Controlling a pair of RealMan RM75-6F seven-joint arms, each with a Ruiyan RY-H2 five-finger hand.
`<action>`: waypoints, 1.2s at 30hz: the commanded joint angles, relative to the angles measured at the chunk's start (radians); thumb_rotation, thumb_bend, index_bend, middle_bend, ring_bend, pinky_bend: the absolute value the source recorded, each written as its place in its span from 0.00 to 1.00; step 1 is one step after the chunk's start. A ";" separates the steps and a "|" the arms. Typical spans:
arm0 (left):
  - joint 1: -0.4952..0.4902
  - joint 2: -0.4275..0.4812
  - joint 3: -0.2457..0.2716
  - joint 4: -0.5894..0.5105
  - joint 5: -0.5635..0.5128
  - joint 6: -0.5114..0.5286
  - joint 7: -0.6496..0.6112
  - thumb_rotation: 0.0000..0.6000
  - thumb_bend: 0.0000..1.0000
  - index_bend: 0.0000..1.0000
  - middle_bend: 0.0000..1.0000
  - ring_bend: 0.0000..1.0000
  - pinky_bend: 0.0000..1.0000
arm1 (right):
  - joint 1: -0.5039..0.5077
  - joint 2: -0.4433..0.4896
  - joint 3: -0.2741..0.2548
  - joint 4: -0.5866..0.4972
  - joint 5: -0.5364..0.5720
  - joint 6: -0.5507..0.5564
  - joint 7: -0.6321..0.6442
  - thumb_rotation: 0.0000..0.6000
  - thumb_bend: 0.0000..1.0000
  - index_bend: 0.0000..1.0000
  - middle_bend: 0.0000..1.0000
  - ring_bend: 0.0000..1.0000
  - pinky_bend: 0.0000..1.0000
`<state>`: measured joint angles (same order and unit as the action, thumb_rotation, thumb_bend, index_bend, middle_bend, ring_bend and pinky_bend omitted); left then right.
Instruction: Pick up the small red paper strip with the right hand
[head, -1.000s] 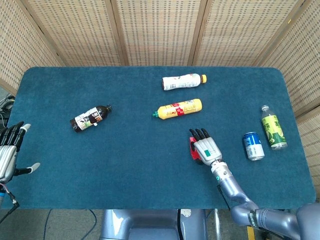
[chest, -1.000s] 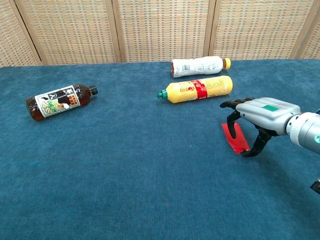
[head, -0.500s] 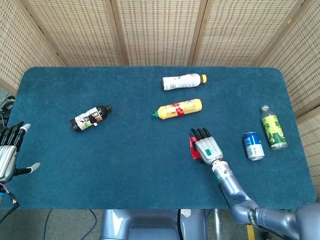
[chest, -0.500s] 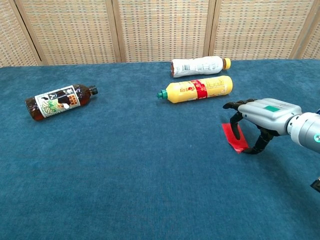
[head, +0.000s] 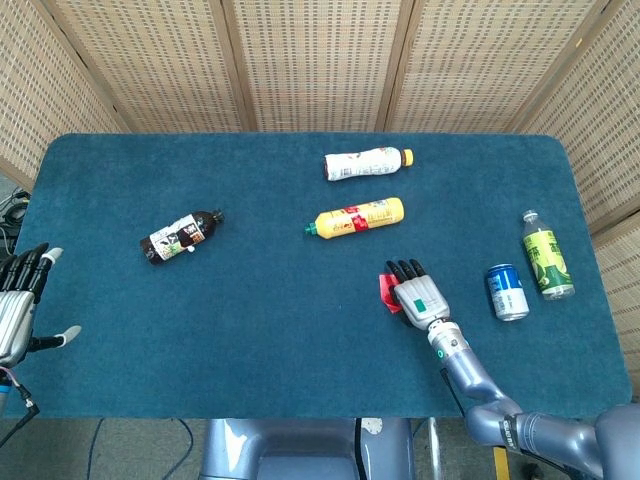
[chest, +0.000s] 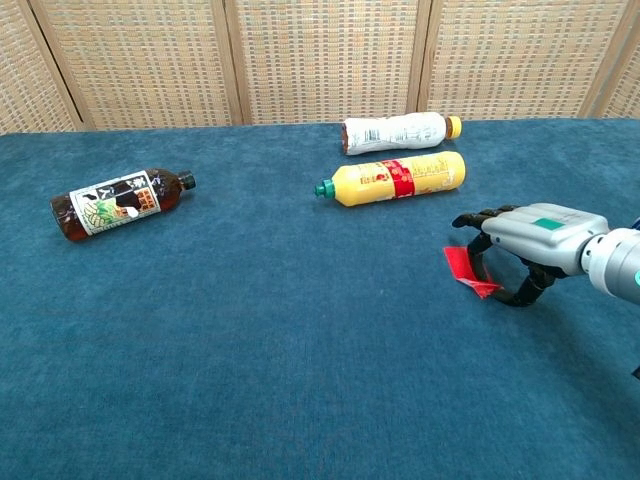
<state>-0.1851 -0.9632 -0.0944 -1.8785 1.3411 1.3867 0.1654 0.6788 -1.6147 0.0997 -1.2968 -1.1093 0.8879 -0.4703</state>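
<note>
At the far left of the head view, the left hand (head: 18, 300) hangs beside the table's edge with its fingers spread and nothing in them; the chest view does not show it. On the blue table (head: 270, 340), a dark bottle (head: 181, 236) with a pale label lies on its side on the left part. Near the middle, a white bottle (head: 366, 163) with an orange cap lies toward the far edge, and a yellow bottle (head: 356, 218) with a green cap lies just in front of it (both on their sides, caps pointing opposite ways).

In front of the yellow bottle is the small red paper strip (chest: 466, 270). It sits under the left side of the right hand (chest: 525, 250), whose dark fingers (chest: 478, 223) curl down over it. In the chest view the strip's near end is raised off the cloth, caught between the fingers and the thumb, so the hand pinches it; its far end appears to touch the table. From the head view a broad piece of red (head: 387, 292) shows at the hand's left edge.

Right of the hand, apart from it, a blue can (head: 507, 291) lies beside a green-labelled bottle (head: 546, 256).
</note>
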 joint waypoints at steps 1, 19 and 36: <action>0.000 0.001 0.000 0.000 0.000 0.000 -0.001 1.00 0.00 0.00 0.00 0.00 0.00 | 0.002 -0.001 -0.001 0.001 0.000 -0.003 0.002 1.00 0.54 0.69 0.01 0.00 0.00; -0.002 0.002 0.000 0.001 -0.001 -0.005 -0.008 1.00 0.00 0.00 0.00 0.00 0.00 | 0.029 -0.008 0.060 0.069 -0.047 0.046 0.053 1.00 0.59 0.84 0.08 0.00 0.00; -0.007 0.002 0.002 0.008 -0.004 -0.019 -0.017 1.00 0.00 0.00 0.00 0.00 0.00 | 0.130 0.104 0.223 0.015 -0.062 0.076 0.137 1.00 0.53 0.85 0.11 0.00 0.00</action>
<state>-0.1924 -0.9617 -0.0926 -1.8712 1.3369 1.3679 0.1488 0.8116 -1.5582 0.3155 -1.1791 -1.1363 0.9601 -0.4216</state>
